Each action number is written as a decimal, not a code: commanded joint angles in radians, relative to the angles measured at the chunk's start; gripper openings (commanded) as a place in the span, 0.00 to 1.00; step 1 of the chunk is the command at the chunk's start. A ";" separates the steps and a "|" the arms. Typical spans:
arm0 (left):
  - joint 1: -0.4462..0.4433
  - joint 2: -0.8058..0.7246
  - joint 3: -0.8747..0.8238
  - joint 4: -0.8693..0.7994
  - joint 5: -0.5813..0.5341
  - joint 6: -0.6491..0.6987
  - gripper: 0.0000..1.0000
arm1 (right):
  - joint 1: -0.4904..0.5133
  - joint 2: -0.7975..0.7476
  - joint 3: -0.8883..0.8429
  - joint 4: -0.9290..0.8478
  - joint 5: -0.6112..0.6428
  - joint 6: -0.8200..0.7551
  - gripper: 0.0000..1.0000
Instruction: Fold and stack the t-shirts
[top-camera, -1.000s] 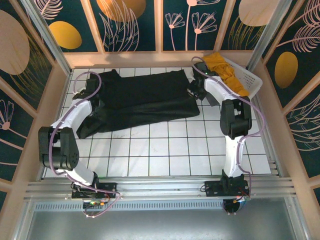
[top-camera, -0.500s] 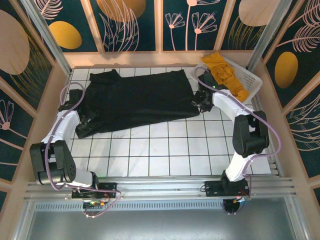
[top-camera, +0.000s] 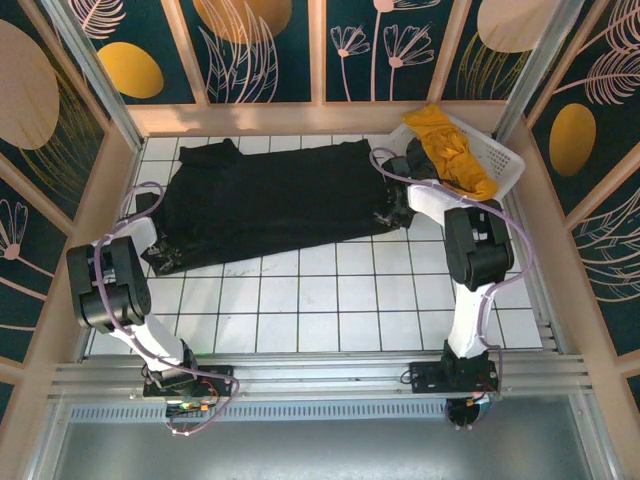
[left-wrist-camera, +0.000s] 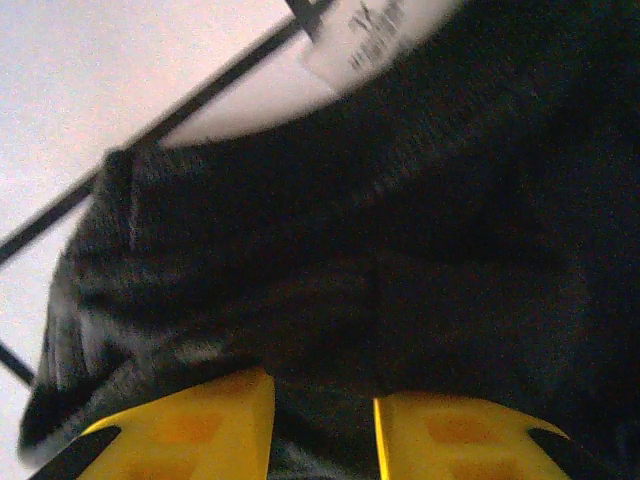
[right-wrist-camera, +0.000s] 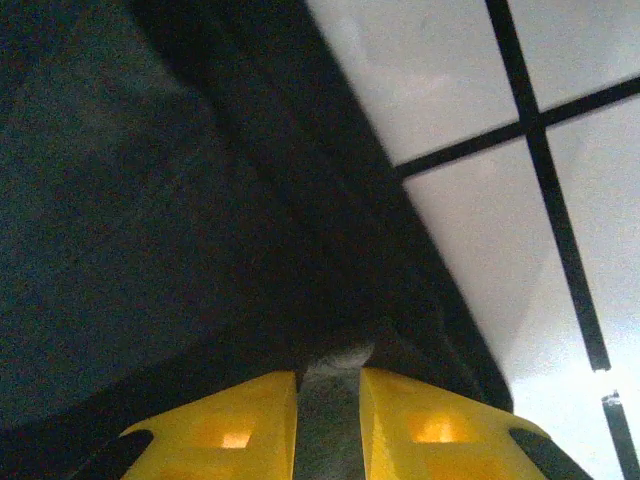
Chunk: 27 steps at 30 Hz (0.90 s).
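A large black t-shirt (top-camera: 270, 200) lies spread across the back of the tiled table. My left gripper (top-camera: 150, 206) is at its left sleeve end. In the left wrist view the yellow fingers (left-wrist-camera: 190, 425) of the left gripper (left-wrist-camera: 322, 388) stand on either side of a bunch of black cloth (left-wrist-camera: 400, 220) that fills the gap. My right gripper (top-camera: 392, 206) is at the shirt's right edge. In the right wrist view the right gripper (right-wrist-camera: 328, 378) pinches a greyish fold of that shirt (right-wrist-camera: 150, 200). A mustard yellow t-shirt (top-camera: 450, 150) hangs out of the basket.
The white slotted basket (top-camera: 500, 158) stands at the back right corner, just behind the right arm. Wooden walls (top-camera: 300, 118) ring the table. Bare white tiles (top-camera: 330, 290) run between the shirt and the arm bases.
The black shirt has been drawn out flatter and wider. My left arm has moved toward the front, and both grippers have come down with the cloth.
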 joint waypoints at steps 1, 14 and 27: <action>0.047 0.061 0.037 0.015 -0.104 0.029 0.31 | -0.004 0.040 0.051 -0.072 0.088 -0.032 0.25; 0.073 -0.081 -0.139 -0.005 -0.112 0.009 0.34 | 0.012 -0.029 -0.137 -0.134 0.131 -0.023 0.26; 0.077 -0.422 -0.330 -0.068 -0.206 -0.182 0.36 | 0.043 -0.461 -0.497 -0.202 -0.004 0.062 0.35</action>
